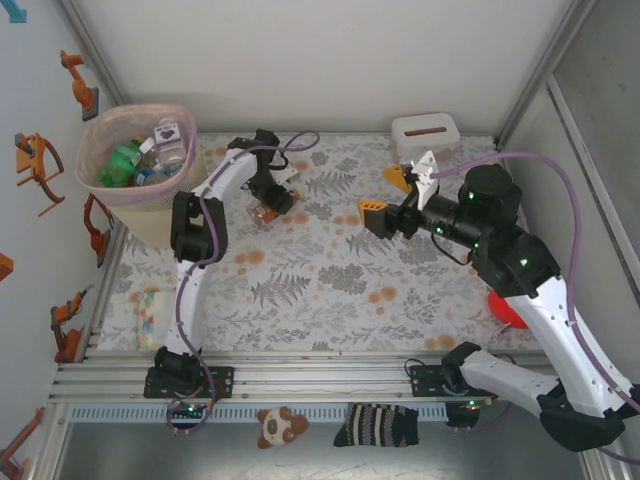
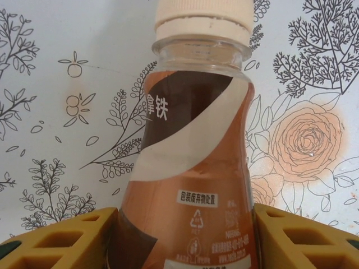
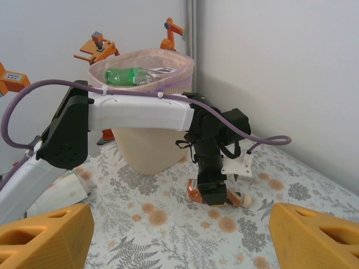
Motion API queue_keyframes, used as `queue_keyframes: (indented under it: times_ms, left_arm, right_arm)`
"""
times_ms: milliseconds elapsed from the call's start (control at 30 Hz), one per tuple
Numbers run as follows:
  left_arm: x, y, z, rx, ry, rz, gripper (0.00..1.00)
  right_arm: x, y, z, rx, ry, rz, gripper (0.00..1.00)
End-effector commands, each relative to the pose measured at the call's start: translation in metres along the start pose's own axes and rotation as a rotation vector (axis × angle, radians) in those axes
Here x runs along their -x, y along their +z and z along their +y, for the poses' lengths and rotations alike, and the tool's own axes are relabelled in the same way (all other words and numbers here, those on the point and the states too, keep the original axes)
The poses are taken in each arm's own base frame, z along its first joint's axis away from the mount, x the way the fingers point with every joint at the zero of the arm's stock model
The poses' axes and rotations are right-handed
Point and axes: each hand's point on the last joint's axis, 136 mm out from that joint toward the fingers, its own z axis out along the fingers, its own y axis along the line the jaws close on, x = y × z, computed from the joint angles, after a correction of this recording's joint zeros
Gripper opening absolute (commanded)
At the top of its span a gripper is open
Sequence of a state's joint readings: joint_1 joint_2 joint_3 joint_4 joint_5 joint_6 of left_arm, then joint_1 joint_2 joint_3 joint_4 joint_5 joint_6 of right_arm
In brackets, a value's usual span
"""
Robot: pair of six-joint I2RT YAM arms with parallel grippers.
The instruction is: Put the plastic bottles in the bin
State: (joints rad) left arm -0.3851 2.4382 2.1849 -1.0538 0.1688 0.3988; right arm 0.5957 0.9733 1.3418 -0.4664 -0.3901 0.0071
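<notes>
The left tool (image 3: 212,195) has its yellow fingers against both sides of a brown bottle (image 2: 190,168) lying near the far-left corner of the surface (image 1: 330,270), just beside the bin (image 1: 137,198). The right tool (image 1: 388,197) hangs wide open, empty. I'd worry the smooth, rounded bottle slips or swings on the lift and clips the bin's tall rim.

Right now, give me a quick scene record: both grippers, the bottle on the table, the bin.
left gripper: down at the table, fingers against both sides of the brown bottle
brown bottle: lying on the floral cloth, cream cap on, right of the bin, apart from it
right gripper: open, empty, above mid-table
bin: upright, far left corner, green and clear bottles inside
task: not done, brown bottle not yet in the bin
</notes>
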Motion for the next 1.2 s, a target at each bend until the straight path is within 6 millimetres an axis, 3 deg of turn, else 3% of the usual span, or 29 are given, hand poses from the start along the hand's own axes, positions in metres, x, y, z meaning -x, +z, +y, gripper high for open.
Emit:
queue_keyframes:
  times_ms: [0,367,533,667,933,1167]
  left_arm:
    - [0.012,-0.051,-0.011,0.015,0.002,-0.080,0.54]
    - [0.040,-0.163,-0.026,0.043,-0.024,-0.290,0.53]
    - [0.050,-0.231,-0.036,0.030,-0.068,-0.452,0.53]
    - [0.048,-0.284,-0.038,0.049,-0.116,-0.568,0.53]
    - [0.008,-0.374,-0.012,0.054,-0.314,-0.765,0.51]
    - [-0.052,-0.421,0.029,0.114,-0.521,-0.875,0.51]
  right_arm:
    - [0.005,-0.004,0.001,-0.008,-0.006,-0.025,0.81]
    - [0.006,-0.002,0.000,-0.007,-0.010,-0.026,0.81]
    - [0.005,0.000,0.001,-0.002,-0.011,-0.026,0.81]
    - [0.006,0.001,0.001,0.000,-0.012,-0.028,0.81]
    - [0.007,0.008,0.001,0.022,-0.013,-0.030,0.80]
    - [0.007,0.014,0.002,0.041,-0.005,-0.028,0.80]
